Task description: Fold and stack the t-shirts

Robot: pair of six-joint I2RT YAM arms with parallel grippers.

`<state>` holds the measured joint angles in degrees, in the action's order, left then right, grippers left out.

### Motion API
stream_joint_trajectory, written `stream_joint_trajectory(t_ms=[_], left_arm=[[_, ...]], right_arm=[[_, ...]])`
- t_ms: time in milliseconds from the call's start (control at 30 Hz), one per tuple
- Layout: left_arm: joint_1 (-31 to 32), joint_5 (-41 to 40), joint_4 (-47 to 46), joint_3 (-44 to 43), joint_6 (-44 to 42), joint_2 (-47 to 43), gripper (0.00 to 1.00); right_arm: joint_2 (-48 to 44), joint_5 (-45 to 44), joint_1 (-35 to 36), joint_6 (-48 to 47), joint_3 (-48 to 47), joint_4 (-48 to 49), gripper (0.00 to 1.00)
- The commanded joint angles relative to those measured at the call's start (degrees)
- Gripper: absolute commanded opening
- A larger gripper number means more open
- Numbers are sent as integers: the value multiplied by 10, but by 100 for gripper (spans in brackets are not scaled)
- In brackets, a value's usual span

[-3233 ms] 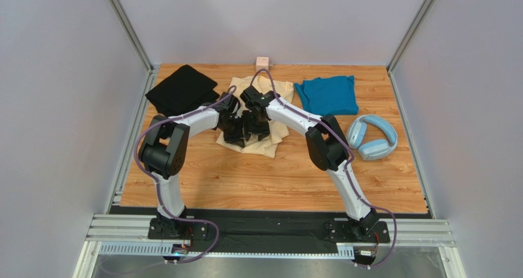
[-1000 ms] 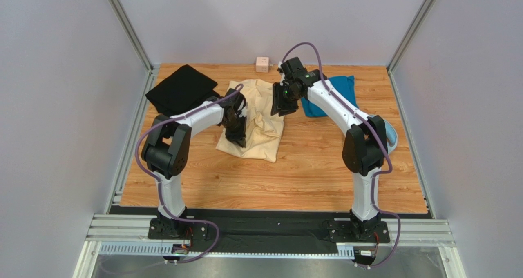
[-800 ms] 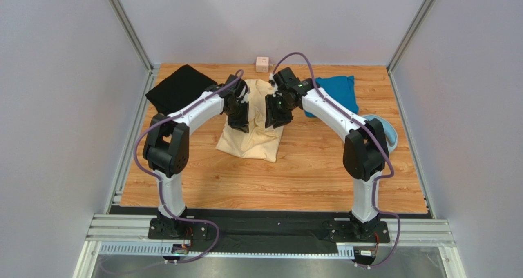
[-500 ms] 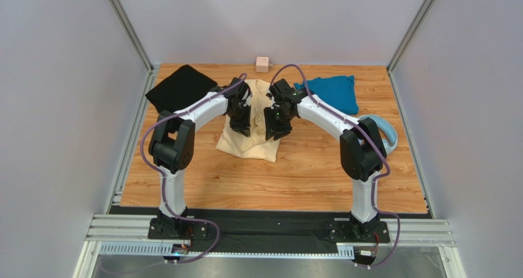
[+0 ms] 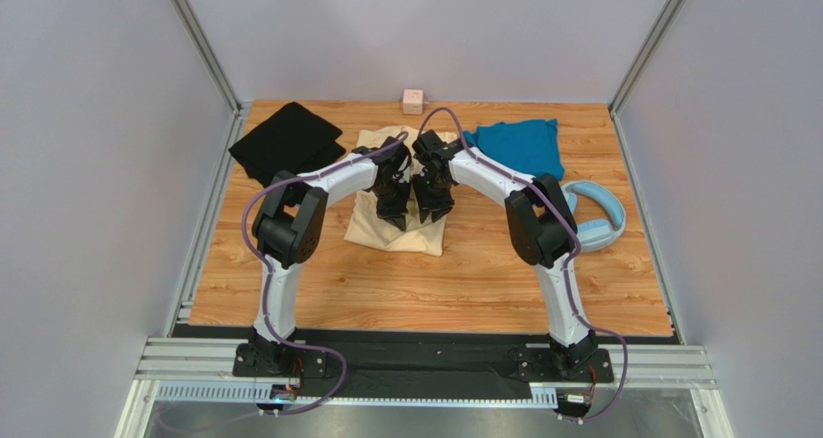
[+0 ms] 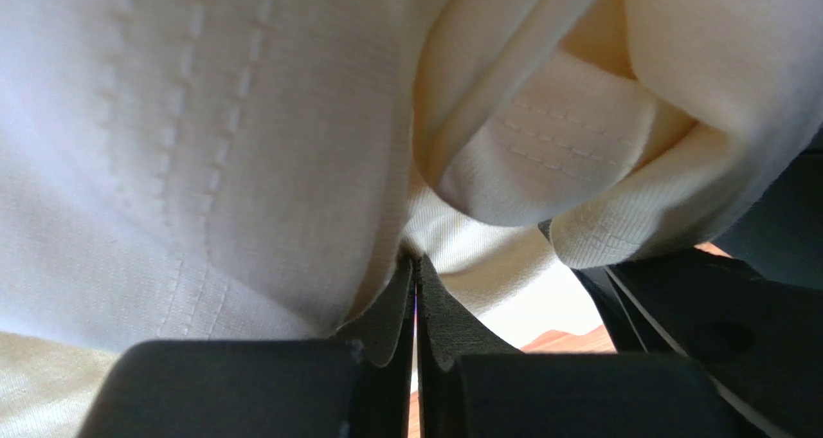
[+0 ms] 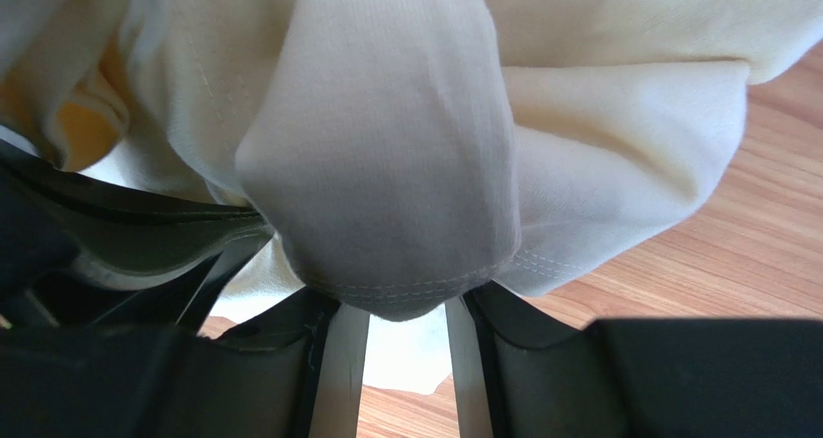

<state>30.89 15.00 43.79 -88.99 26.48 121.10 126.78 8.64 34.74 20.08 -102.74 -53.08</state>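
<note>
Within the last second the right claw (image 5: 431, 209) moved in to meet the left claw (image 5: 394, 211) over the cream t-shirt (image 5: 411, 237), on the table (image 5: 464, 274) toward 12 o'clock. The left has just pressed together on a thin seam; the right is closing on a thick fold. A 2-handed fold looks ready. Only the wrist views show these grips; only the top view shows the black t-shirt (image 5: 287, 141) at 10 o'clock, unstacked.
</note>
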Motion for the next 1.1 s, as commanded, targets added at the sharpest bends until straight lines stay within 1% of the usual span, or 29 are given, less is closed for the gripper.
stream_joint_trajectory(t_ms=[0, 33, 67, 133, 167, 300, 500, 667, 800, 1000, 1033, 1067], left_arm=[[17, -10, -10, 33, 2, 40, 0], [17, -12, -12, 38, 1, 38, 0], [16, -16, -13, 44, 0, 37, 0], [17, -16, -12, 50, -5, 34, 0], [17, -17, -12, 56, -6, 30, 0], [17, -30, -13, 80, -6, 6, 0], [17, -34, -20, 130, 2, -23, 0], [17, -31, -23, 156, 5, -33, 0], [17, -25, -21, 167, 3, -43, 0], [18, -17, -8, 189, -3, -61, 0], [18, -16, -7, 198, -5, -66, 0], [18, -18, -6, 203, -4, -76, 0]], right_arm=[[8, -12, 3, -10, -12, 0, 35], [9, -14, 3, -10, -9, 1, 30], [10, -25, 3, -9, -6, 1, 15], [9, -40, 2, -12, -3, 1, 3], [10, -50, 1, -14, -4, 1, 0], [19, -70, -11, -27, -31, -1, 0], [66, -60, -45, -28, -129, -33, 0], [87, -74, -56, -32, -199, -39, 0], [101, -72, -70, -21, -227, -42, 0], [102, -57, -78, -7, -254, -20, 0], [102, -52, -79, -4, -258, -16, 1], [102, -50, -78, -4, -263, -16, 8]])
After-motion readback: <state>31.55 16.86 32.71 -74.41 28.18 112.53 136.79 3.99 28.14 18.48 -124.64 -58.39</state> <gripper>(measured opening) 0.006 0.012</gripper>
